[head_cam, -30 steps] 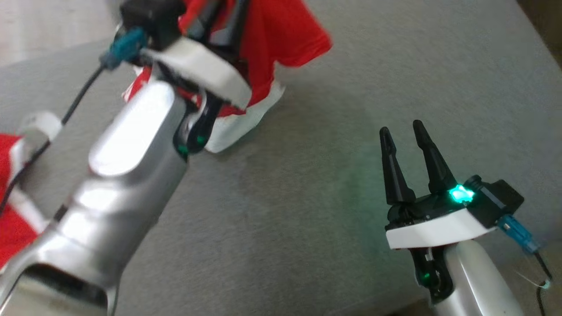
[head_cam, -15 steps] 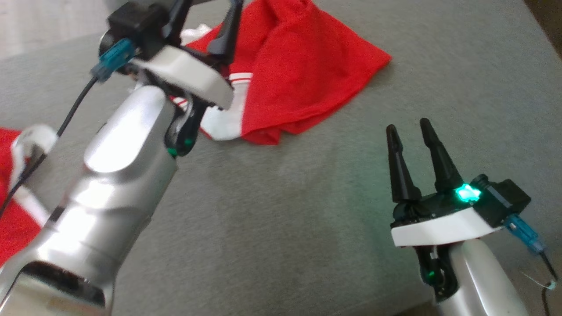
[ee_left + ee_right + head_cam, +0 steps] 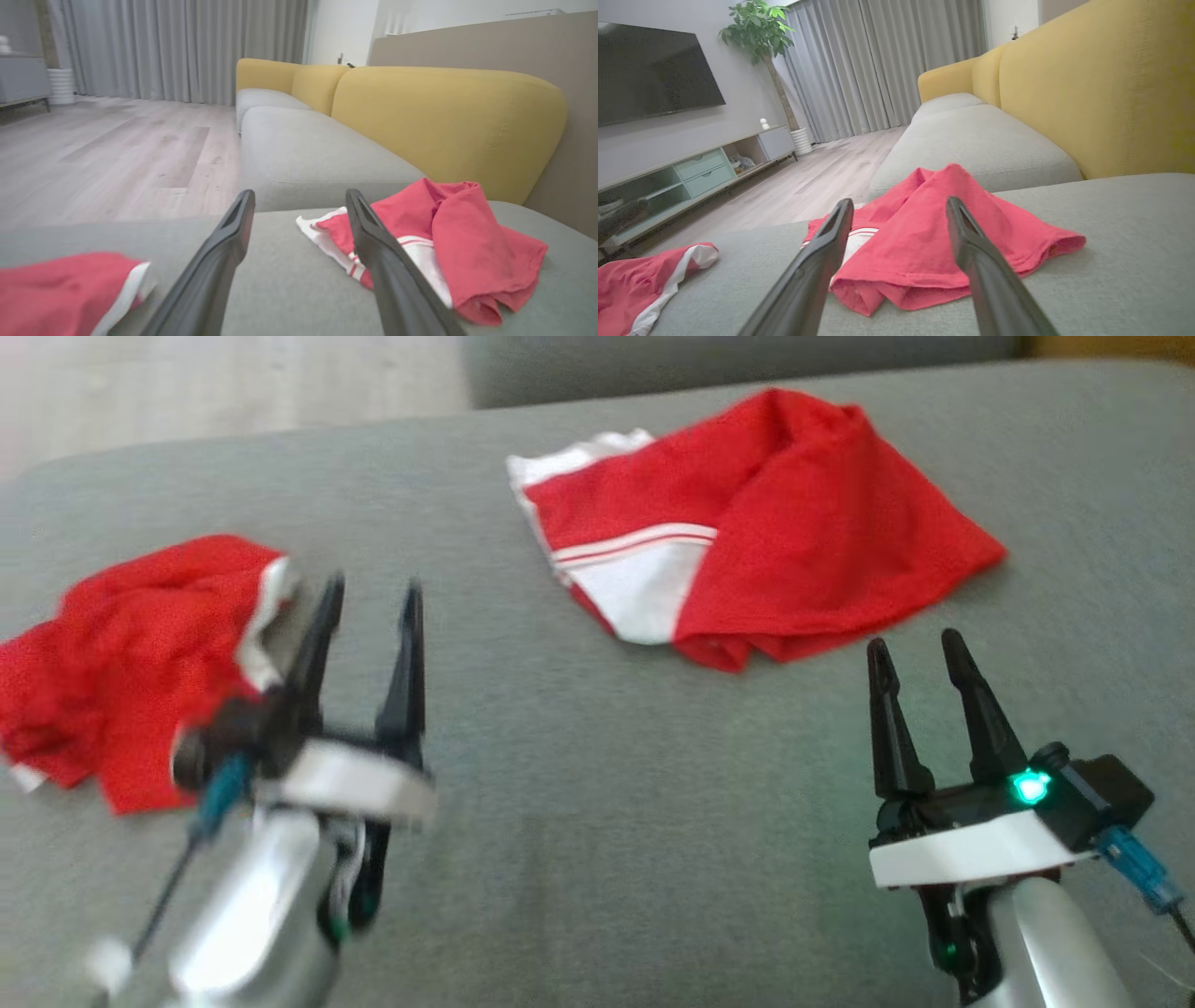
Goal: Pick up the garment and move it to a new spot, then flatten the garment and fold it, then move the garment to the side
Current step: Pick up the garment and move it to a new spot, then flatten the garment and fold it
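Grey sofa seat [image 3: 597,859] serving as the work surface, backed by yellow cushions [image 3: 448,121]; beyond it a pale wood floor [image 3: 117,154] and grey curtains [image 3: 187,46]; the right wrist view adds a dark television [image 3: 649,70], a potted plant [image 3: 756,23] and a low cabinet [image 3: 691,168] along the wall; the garment [image 3: 803,532], red with a white panel and thin red stripes, lies crumpled on the seat towards its far side, well ahead of both arms and touching neither; a second red garment [image 3: 131,653] with white trim lies bunched at the left of the seat; left gripper [image 3: 373,586] hovers beside that second piece, fingers spread wide with nothing between them; right gripper [image 3: 915,641] stands near the garment's closest fold, fingers likewise parted and empty, a green light [image 3: 1030,788] glowing at its base; the left gripper is motion-blurred in the head view; the second garment is cut off by the frame edge in both wrist views; one dark finger covers part of the white panel in the left wrist view
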Controlling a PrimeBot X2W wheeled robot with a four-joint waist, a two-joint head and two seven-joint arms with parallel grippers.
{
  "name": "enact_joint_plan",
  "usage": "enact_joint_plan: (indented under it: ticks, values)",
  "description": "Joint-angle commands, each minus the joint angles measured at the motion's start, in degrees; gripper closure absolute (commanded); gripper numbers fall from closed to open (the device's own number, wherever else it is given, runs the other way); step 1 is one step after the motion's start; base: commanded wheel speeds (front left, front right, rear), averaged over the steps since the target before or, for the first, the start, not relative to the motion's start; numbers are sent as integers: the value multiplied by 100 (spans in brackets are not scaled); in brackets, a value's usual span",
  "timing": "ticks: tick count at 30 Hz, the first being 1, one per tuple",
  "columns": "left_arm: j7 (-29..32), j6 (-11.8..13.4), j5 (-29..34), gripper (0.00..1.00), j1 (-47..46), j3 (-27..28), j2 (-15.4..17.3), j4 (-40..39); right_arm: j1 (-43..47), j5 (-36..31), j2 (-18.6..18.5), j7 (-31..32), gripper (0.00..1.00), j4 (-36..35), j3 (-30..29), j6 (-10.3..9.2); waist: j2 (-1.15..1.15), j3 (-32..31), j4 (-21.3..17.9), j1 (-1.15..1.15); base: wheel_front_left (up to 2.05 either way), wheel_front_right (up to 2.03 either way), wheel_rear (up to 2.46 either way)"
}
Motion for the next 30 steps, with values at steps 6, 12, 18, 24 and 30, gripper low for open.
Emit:
enact_joint_plan:
  ticks: [6, 12, 18, 24, 30]
  values:
    - [-52, 83, 478, 0, 1186, 822, -91, -616, 121, -99, -16, -59, 0, -132, -3, -4, 0, -279, 485, 1, 0, 0, 0]
    - [-53, -161, 802, 0, 1516, 1234, -531, -698, 193, -202, -16, -59, 0, -116, -55, -4, 0, -263, 614, 1, 0, 0, 0]
    - [-53, -365, 1106, 0, 1441, 1393, -847, -610, 85, -379, -16, -59, 0, -32, -37, -4, 0, -166, 701, 1, 0, 0, 0]
    - [-53, -597, 1361, 0, 1344, 1557, -1017, -453, -356, -625, -16, -59, 0, 797, 56, -4, 0, 51, 838, 1, 0, 0, 0]
    - [-53, -768, 1522, 0, 1235, 1679, -1141, -279, -1089, -946, -16, 126, 0, 2114, 156, -4, 0, 271, 1059, 1, 0, 0, 0]
